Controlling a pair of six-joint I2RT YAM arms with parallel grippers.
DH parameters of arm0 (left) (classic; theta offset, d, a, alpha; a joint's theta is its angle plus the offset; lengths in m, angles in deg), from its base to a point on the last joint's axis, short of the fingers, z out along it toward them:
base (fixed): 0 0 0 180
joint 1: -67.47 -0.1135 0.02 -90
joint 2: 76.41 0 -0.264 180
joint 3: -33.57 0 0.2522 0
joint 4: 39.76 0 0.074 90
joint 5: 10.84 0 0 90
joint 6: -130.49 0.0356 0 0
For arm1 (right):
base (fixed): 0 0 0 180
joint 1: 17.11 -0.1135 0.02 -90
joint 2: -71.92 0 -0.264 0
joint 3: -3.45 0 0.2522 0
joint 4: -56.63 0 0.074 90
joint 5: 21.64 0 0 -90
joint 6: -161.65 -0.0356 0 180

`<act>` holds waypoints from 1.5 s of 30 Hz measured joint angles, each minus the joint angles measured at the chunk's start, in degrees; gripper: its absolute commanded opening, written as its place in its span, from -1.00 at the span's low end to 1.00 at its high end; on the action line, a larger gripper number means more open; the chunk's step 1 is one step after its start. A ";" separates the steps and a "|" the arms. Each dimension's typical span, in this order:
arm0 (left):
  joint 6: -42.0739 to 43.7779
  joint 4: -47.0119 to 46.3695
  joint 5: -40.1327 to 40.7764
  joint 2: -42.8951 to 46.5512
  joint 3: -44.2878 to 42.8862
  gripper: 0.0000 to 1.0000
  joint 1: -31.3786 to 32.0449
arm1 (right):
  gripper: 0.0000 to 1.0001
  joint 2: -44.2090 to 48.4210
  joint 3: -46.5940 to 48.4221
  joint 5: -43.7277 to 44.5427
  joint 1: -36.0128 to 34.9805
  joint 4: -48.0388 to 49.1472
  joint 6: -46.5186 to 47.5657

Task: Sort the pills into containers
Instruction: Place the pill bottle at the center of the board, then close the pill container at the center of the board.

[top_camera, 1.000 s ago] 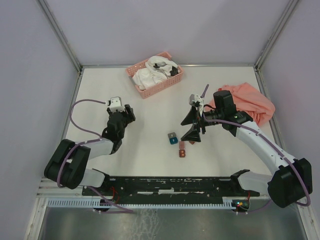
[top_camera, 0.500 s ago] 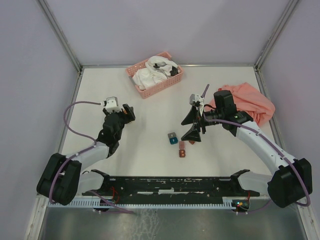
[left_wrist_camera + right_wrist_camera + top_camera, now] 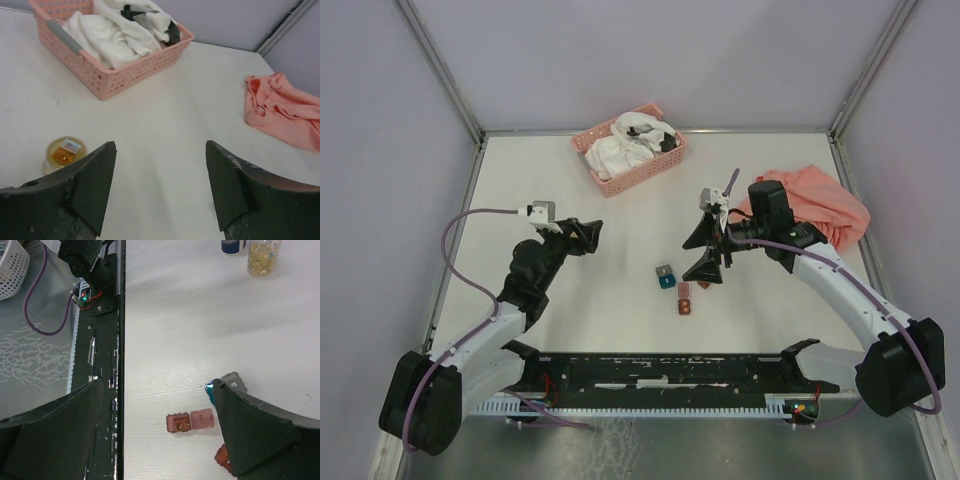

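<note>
From my station I see both arms out over the table. The left gripper sits over the left half with its jaws apart and nothing between them. On its wrist feed the left gripper frames bare tabletop, and a small round yellowish pot stands just beside the left-hand finger. I cannot tell whether that pot is the pill jar. The right gripper hangs right of centre with its jaws spread wide and holding nothing. The containers sit just on its near-left side, around the middle of the table toward the near edge: the grey box touching the teal box, and the two dark red boxes just beside them. On the right wrist feed one dark red box lies open on the table. The teal, the grey and the second red box peek out from behind a finger. The pills show there as a golden mass in a clear jar, well apart from the boxes and next to a dark blue item cut off by the frame. A pink basket of white cloth sits at the far edge, and a salmon cloth lies against the right edge.
</note>
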 measured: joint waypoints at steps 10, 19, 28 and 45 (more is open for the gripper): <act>-6.36 -4.13 -18.40 3.74 2.78 0.57 0.00 | 0.97 1.01 0.00 2.23 0.63 1.16 -1.07; -15.96 -8.44 -25.62 4.20 6.56 0.56 0.04 | 0.97 -5.35 1.18 3.78 0.85 -2.60 0.26; -22.58 -11.08 -27.10 6.67 9.64 0.54 0.44 | 0.95 -12.83 8.52 9.38 0.92 -12.50 6.75; -23.43 -6.93 -28.48 17.44 11.47 0.55 0.59 | 0.65 -31.01 19.76 13.38 0.98 -29.62 19.89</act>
